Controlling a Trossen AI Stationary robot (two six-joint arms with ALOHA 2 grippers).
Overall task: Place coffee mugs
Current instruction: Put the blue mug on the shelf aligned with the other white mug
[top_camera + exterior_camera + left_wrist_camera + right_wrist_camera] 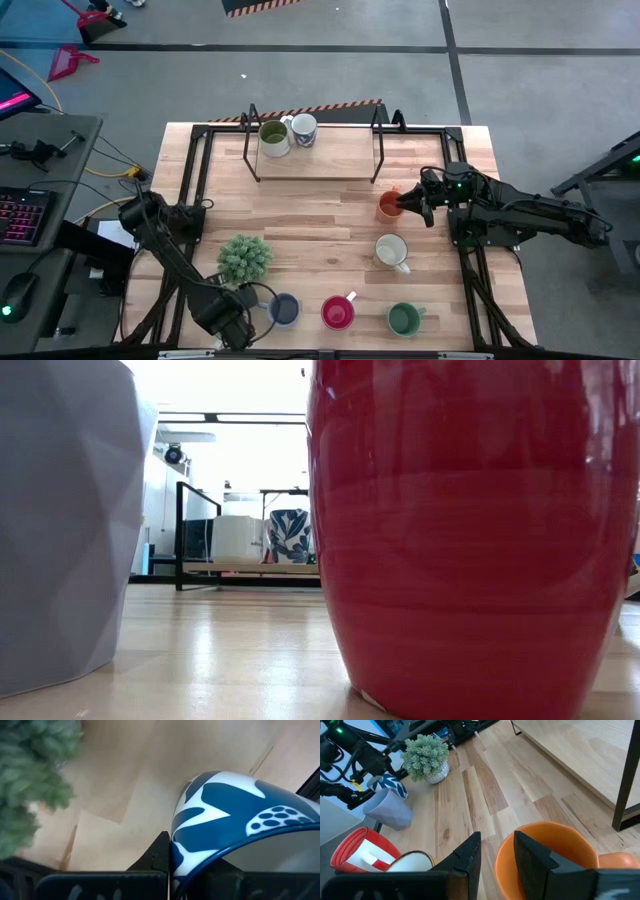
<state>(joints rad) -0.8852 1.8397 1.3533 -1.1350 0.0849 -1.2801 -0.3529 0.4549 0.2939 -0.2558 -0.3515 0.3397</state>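
Left tool [262,305] clamped on blue mug [284,310] rim, right tool [408,203] part open around orange mug [389,206] wall

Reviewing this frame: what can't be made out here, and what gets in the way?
- Low view: the red mug and a grey mug sit right at the lens and block most of the table; both grippers are unseen.
- High view: the left gripper is too small to judge its grip.
- Left wrist view: the blue patterned mug is cut off by the edge.
- Right wrist view: the orange mug is cut off.

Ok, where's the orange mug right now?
In the high view the orange mug sits right of centre, just below the rack's right leg, with the right claw part open at its rim.
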